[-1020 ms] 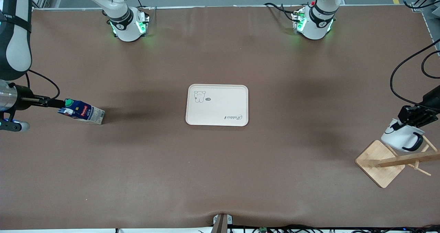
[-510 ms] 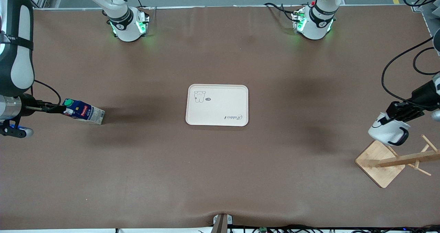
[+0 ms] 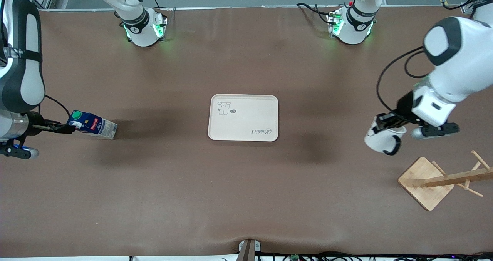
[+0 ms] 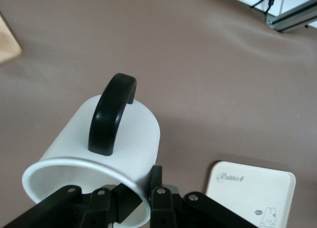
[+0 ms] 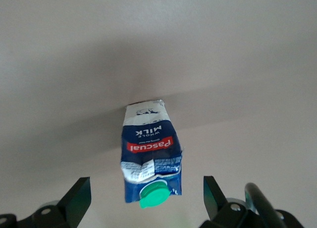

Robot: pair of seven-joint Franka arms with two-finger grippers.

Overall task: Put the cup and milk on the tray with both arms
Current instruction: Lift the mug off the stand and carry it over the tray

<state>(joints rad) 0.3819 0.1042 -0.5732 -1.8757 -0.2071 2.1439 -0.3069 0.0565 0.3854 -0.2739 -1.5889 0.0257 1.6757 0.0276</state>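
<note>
Left gripper (image 3: 382,123) pinching raised cup (image 3: 382,139); right gripper (image 3: 66,128), fingers spread, above milk (image 3: 92,124).

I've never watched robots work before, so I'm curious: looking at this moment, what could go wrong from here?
The left gripper pinches only the rim of the white ceramic mug with a black handle, up over bare table short of the flat cream tray; it could slip and drop. The small dark blue milk carton with a green cap stands below the right gripper's open fingers; a skewed close might topple it.
</note>
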